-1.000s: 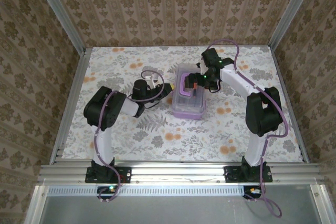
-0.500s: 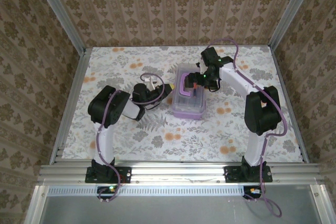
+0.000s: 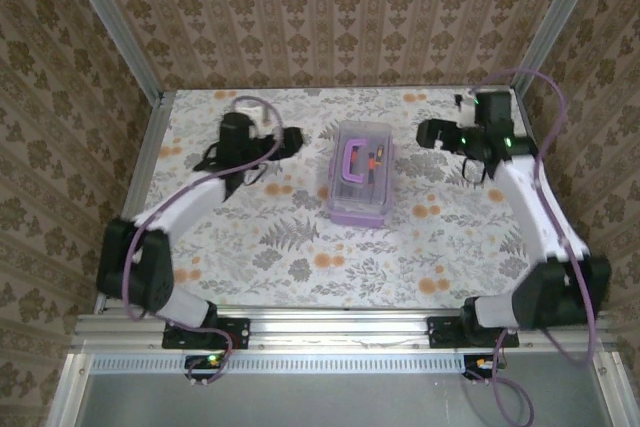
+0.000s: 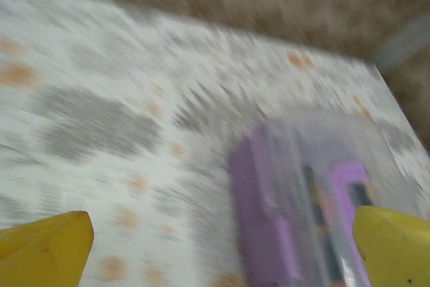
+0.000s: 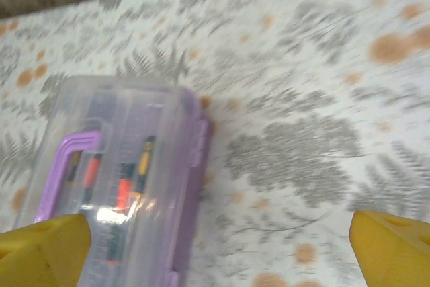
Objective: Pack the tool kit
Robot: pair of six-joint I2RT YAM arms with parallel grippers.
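At the middle of the floral counter (image 3: 300, 247) I see the small purple plastic box with its clear lid (image 3: 360, 175) down and orange-handled tools (image 5: 123, 194) inside. My left pincer (image 3: 288, 139) and right pincer (image 3: 430, 134) flank it, apart from it, both spread wide and empty.

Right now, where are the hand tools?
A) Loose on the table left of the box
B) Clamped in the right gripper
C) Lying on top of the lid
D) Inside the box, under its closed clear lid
D: the orange and black tools show through the clear lid, which lies shut on the purple box; none lies on the lid.
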